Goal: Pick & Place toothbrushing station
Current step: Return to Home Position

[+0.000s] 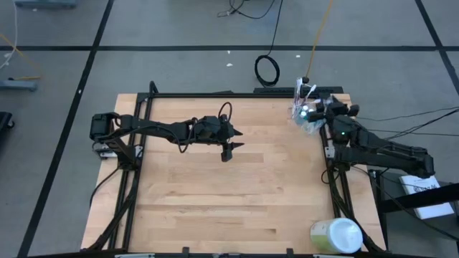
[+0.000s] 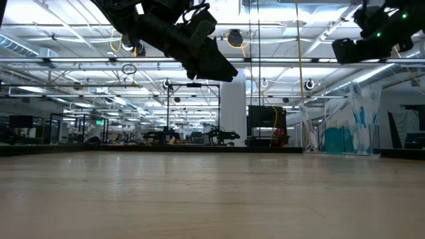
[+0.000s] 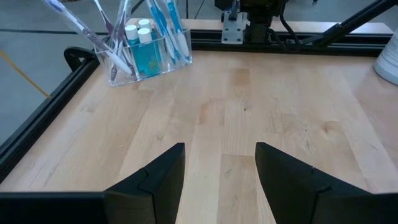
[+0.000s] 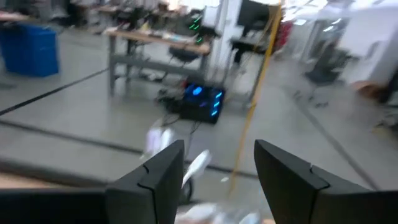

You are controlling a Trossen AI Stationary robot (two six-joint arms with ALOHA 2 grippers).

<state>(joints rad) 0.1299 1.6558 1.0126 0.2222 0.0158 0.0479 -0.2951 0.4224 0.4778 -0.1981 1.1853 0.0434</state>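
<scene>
A small clear plastic cup [image 3: 148, 55] stands on the table at the far right corner. It holds several blue, white and purple toothbrushes [image 3: 168, 25] and teal white-capped tubes [image 3: 138, 31]. It also shows in the high view [image 1: 304, 115]. My left gripper [image 1: 228, 150] hangs open and empty above the middle of the table, its fingers [image 3: 155, 180] pointing toward the cup. My right gripper [image 1: 311, 112] is open just above the cup. In its wrist view [image 4: 217, 149], brush heads [image 4: 198, 167] show low between the fingers, and no touch is seen.
A large pale green-and-white round container [image 1: 336, 236] lies at the near right corner and also shows in the left wrist view [image 3: 388, 62]. A black frame rail [image 3: 50, 106] runs along the table's edges. Bare wood [image 1: 237, 193] lies between the arms.
</scene>
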